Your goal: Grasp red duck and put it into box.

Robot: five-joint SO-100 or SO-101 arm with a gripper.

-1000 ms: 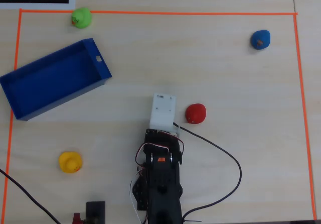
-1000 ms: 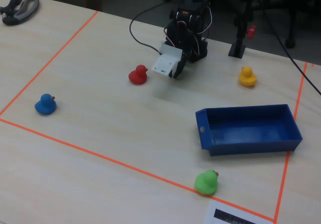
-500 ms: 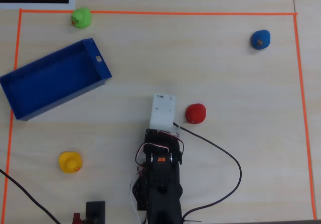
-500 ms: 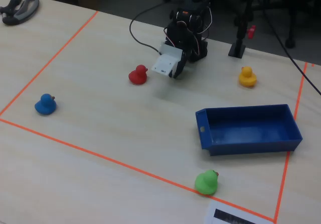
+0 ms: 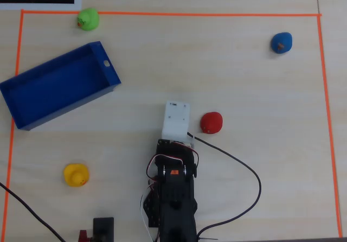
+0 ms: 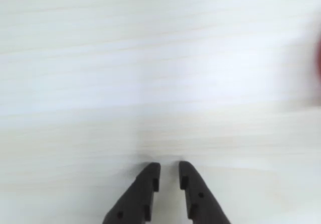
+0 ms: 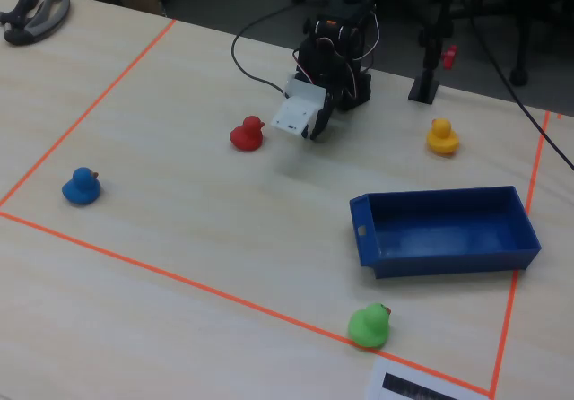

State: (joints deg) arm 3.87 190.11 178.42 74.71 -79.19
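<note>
The red duck (image 5: 211,122) sits on the pale table just right of the arm's white wrist housing (image 5: 176,120); in the fixed view it (image 7: 247,134) is left of the arm. In the wrist view it is only a red blur at the right edge (image 6: 318,63). The gripper (image 6: 169,168) hangs over bare table with its jaws a narrow slit apart and nothing between them. The blue box (image 5: 32,90) lies empty at the upper left of the overhead view, well away from the gripper; in the fixed view the box (image 7: 439,261) is at the right.
A green duck (image 5: 87,19) sits by the box's far corner, a blue duck (image 5: 281,42) at the upper right, a yellow duck (image 5: 76,174) left of the arm base. Orange tape (image 5: 162,13) borders the work area. A black cable (image 5: 244,171) loops right of the arm.
</note>
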